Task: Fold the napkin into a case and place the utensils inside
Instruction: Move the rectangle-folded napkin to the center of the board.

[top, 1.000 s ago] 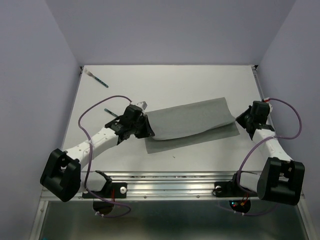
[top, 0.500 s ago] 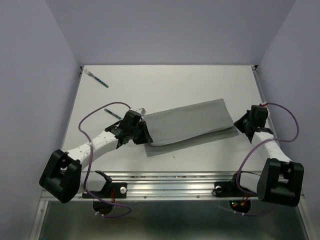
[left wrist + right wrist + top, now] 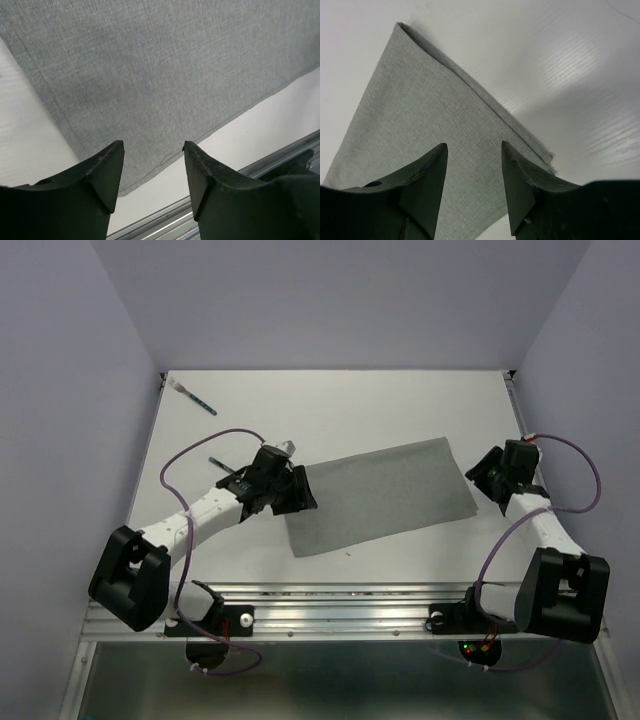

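The grey napkin point(image 3: 380, 495) lies flat on the white table, folded into a long strip of two layers; its folded edge shows in the right wrist view point(image 3: 420, 125). My left gripper point(image 3: 298, 498) hovers open over the strip's left end point(image 3: 150, 75), its jaws point(image 3: 152, 150) empty. At the strip's right end my right gripper point(image 3: 478, 478) is also open point(image 3: 474, 147) and holds nothing. One teal-handled utensil point(image 3: 196, 398) lies at the far left corner. The other utensil point(image 3: 224, 465) lies beside the left arm, partly hidden by it.
The table's metal front rail point(image 3: 350, 595) runs along the near edge and shows in the left wrist view point(image 3: 280, 155). Pale walls enclose the table point(image 3: 350, 405) on three sides. Purple cables loop over both arms.
Both grippers have opened and let go of the napkin's raised edge. The upper layer has dropped flat onto the lower one. Both grippers have stayed above the cloth ends.
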`<action>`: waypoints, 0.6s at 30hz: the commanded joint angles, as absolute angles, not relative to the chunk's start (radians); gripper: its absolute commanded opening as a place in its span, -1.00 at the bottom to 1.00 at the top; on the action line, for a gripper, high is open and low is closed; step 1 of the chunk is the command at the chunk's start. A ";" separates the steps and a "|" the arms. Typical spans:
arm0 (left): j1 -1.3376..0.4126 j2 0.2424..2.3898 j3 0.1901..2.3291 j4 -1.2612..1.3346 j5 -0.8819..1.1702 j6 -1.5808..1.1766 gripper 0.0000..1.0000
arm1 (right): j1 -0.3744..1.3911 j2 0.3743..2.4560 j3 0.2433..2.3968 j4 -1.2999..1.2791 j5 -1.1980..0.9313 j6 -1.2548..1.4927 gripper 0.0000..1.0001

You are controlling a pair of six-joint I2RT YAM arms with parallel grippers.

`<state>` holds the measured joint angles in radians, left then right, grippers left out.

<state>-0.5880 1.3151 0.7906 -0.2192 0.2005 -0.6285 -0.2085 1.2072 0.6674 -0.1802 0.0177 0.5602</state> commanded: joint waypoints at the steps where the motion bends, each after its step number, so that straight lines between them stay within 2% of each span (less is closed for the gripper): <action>1: -0.589 1.405 0.839 -0.175 0.157 -0.617 0.15 | -0.213 1.294 0.759 -0.186 0.009 0.532 -0.04; 6: -0.588 1.549 0.894 -0.150 0.107 -0.612 -0.04 | -0.213 1.436 0.850 -0.196 -0.031 0.526 -0.18; 12: -0.578 1.675 0.959 -0.141 0.097 -0.609 -0.05 | -0.213 1.583 0.904 -0.195 -0.041 0.538 -0.32; 18: -0.509 1.744 0.994 -0.158 0.094 -0.569 -0.05 | -0.213 1.571 0.819 -0.204 -0.081 0.568 -0.31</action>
<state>-0.5591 1.7145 0.9695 -0.1448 0.1261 -0.6174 -0.2085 1.6020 0.8642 -0.2043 -0.0383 0.5495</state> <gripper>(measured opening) 0.476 0.342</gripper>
